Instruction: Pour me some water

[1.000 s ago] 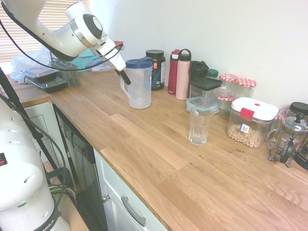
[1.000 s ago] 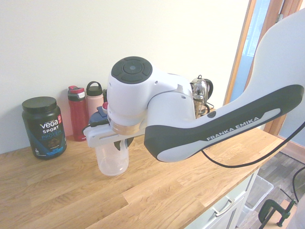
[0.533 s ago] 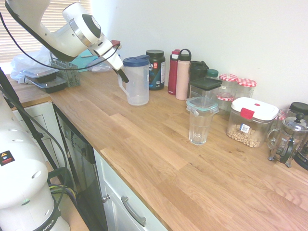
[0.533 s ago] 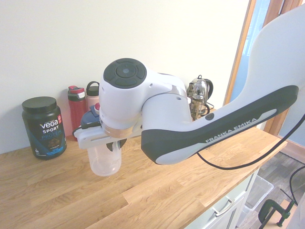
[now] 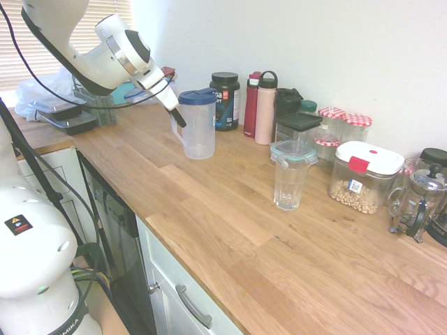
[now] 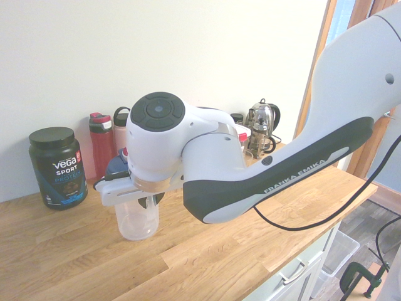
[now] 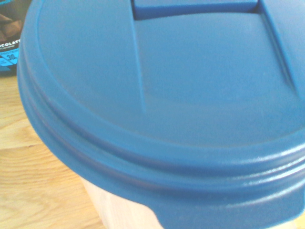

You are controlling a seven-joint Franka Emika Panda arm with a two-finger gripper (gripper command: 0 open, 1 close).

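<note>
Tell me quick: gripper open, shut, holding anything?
Gripper: shut on the handle of the blue-lidded pitcher, which stands on the counter.

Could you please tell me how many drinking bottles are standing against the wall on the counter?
2: a red bottle and a pink bottle side by side, between the black protein tub and the dark-lidded containers. Others may be hidden behind the clutter.

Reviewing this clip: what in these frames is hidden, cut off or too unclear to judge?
- Pitcher water level: clear wall, no visible line in the first exterior view.
- Pitcher handle and the hand on it: covered by the arm in the second exterior view.
- Pitcher body: the wrist view shows almost only the blue lid.
- Glass: out of the second exterior view; contents unclear in the first.
</note>
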